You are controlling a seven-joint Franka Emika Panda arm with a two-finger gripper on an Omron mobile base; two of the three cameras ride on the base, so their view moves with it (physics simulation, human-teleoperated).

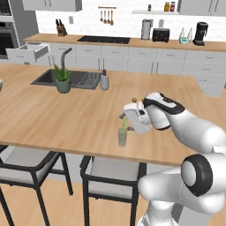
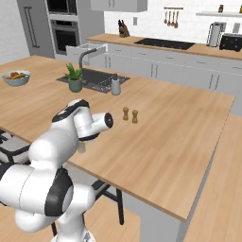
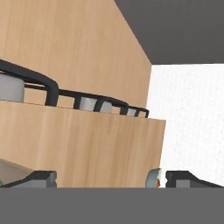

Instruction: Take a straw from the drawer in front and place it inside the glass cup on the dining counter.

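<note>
A: Left base view — the straw (image 1: 123, 125) is being seen standing in the glass cup (image 1: 122, 137), which is sitting close to the near edge of the dining counter (image 1: 66, 119). The gripper (image 1: 131, 118) is being held just beside the straw's top, with its jaws spread wide and nothing being gripped.

B: So the straw is being judged as already placed?

A: It appears so. The danger is being posed by the retreat — if the hand is being pulled away sideways or low, a finger may be dragged against the straw, and the light cup may be tipped or pushed over the near edge.

B: And the drawer (image 1: 26, 52)?

A: It is being left open at the far wall counter, well apart from the cup.

B: Then a straight lift is being advised first.
</note>
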